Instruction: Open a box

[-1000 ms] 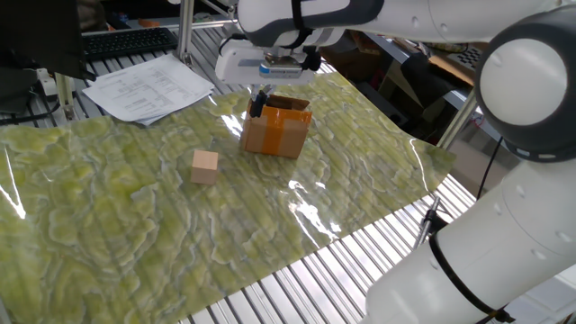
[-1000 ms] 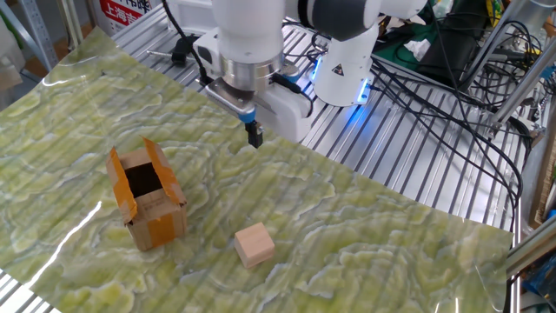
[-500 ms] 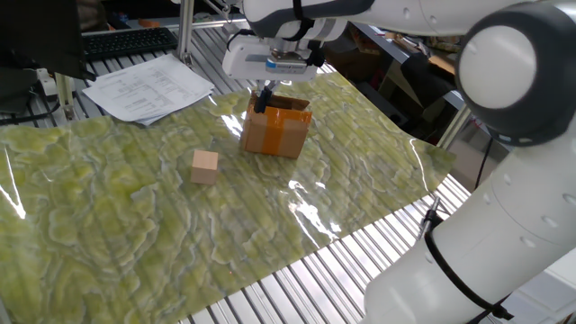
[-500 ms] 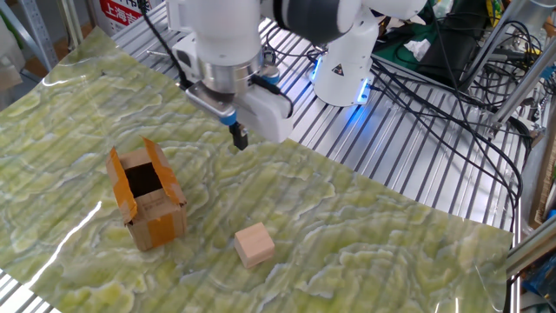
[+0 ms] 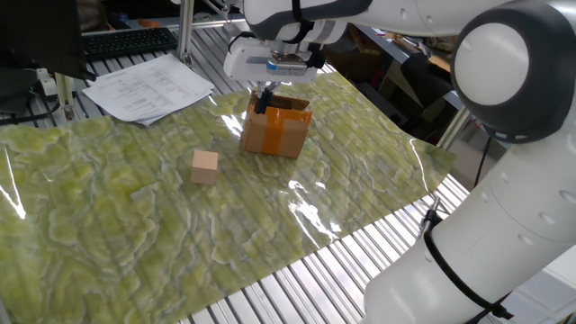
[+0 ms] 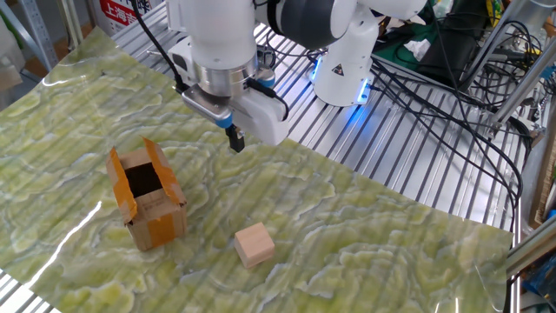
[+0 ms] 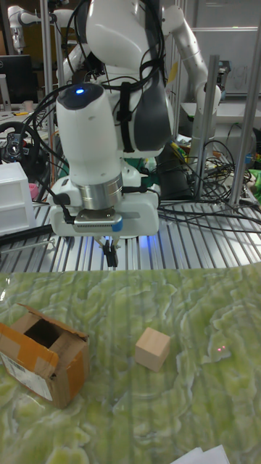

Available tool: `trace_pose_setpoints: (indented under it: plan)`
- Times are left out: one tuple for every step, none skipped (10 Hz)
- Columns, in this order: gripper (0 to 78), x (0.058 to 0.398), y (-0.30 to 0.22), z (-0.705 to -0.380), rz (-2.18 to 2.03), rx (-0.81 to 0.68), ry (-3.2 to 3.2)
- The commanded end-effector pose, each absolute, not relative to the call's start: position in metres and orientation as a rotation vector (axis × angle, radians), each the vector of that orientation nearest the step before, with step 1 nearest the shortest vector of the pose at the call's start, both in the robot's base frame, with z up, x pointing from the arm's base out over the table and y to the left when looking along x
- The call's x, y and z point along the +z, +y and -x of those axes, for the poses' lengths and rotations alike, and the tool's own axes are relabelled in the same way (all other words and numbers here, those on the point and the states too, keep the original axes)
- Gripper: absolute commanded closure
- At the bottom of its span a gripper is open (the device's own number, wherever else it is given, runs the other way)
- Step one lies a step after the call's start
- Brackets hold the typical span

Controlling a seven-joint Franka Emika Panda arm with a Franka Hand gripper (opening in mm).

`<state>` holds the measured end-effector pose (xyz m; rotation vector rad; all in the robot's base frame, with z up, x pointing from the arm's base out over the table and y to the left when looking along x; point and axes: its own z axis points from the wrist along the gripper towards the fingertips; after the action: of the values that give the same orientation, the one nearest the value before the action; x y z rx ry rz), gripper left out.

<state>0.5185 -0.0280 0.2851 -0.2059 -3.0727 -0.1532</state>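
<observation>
Fingers [image 6: 234,140] pinched together, empty, hang above the bench apart from one box [image 6: 146,199], flaps up; one wooden cube [image 6: 254,244] nearby.

From one side the pincer [image 5: 261,99] overlaps the box [image 5: 277,129], hiding part of its far rim. The box's inside [image 6: 143,180] is a dark hollow, its contents unreadable. In the tall view the box [image 7: 43,355] is cut by the left edge, and the fingertips look too small to judge.
</observation>
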Motion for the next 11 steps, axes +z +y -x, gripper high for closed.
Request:
trace_pose_setpoints:
  plan:
    - [77.6, 0.2863, -0.0282, -0.5191, 0.196, -0.157, -3.076]
    - [77.6, 0.2861, -0.0282, -0.5191, 0.189, -0.157, -3.077]
    - [77.6, 0.2861, -0.0282, -0.5191, 0.193, -0.194, -3.086]
    - [77.6, 0.2861, -0.0282, -0.5191, 0.23, -0.187, -3.088]
    - [77.6, 0.2861, -0.0282, -0.5191, 0.29, -0.165, -3.082]
    - [77.6, 0.2861, -0.0282, -0.5191, 0.363, -0.157, -3.071]
    - [77.6, 0.2861, -0.0282, -0.5191, 0.424, -0.138, -3.061]
    - [77.6, 0.2861, -0.0282, -0.5191, 0.462, -0.133, -3.054]
    - [77.6, 0.2861, -0.0282, -0.5191, 0.498, -0.12, -3.049]
    - [77.6, 0.2861, -0.0282, -0.5191, 0.503, -0.114, -3.049]
    - [77.6, 0.2861, -0.0282, -0.5191, 0.493, -0.102, -3.049]
